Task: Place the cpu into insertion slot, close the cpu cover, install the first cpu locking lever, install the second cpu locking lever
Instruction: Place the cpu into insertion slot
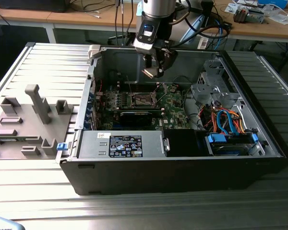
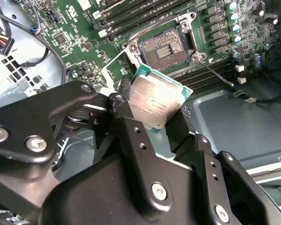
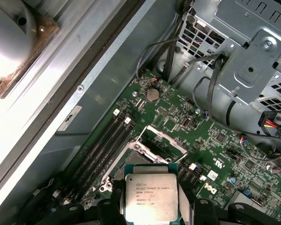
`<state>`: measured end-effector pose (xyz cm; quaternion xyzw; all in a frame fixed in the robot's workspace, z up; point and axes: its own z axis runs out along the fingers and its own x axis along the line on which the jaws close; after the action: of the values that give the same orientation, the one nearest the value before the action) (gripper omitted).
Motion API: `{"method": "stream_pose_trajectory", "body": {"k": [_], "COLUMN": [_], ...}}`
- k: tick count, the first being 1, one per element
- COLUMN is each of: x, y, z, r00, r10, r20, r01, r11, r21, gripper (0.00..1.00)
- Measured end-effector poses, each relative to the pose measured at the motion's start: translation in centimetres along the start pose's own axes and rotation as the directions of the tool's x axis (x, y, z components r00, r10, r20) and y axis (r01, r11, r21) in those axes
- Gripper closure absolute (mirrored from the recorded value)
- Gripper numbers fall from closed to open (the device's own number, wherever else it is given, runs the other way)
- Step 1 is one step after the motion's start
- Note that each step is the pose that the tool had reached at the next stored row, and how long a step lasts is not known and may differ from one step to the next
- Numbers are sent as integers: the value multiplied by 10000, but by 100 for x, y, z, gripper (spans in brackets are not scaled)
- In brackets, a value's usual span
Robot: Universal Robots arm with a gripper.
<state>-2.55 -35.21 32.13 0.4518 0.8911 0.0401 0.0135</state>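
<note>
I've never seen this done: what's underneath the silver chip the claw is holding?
Below the cpu, held in the gripper, lies the green motherboard with the open insertion slot. The chip's own underside is hidden.

The chip point(image 3: 151, 197) is dull silver-grey on top with a green rim. The claw point(image 2: 153, 111) is black and the board point(image 3: 178, 117) green. The case point(image 1: 182, 167) is black outside and grey inside. The cables point(image 1: 225, 122) are blue and orange, and the bench point(image 1: 48, 62) is ribbed grey.

Silver-grey arm point(image 1: 156, 7), black cables point(image 1: 210, 31); matte black gripper point(image 2: 154, 110), silver screws point(image 2: 36, 143)
</note>
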Motion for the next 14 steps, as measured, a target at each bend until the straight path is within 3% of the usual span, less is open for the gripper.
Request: {"method": "stream_pose_trajectory", "body": {"k": [14], "x": [0], "y": [-1], "z": [8], "r00": [9991], "r10": [414], "r20": [35], "r01": [-414], "r11": [9991], "r21": [-5], "gripper": [45]}}
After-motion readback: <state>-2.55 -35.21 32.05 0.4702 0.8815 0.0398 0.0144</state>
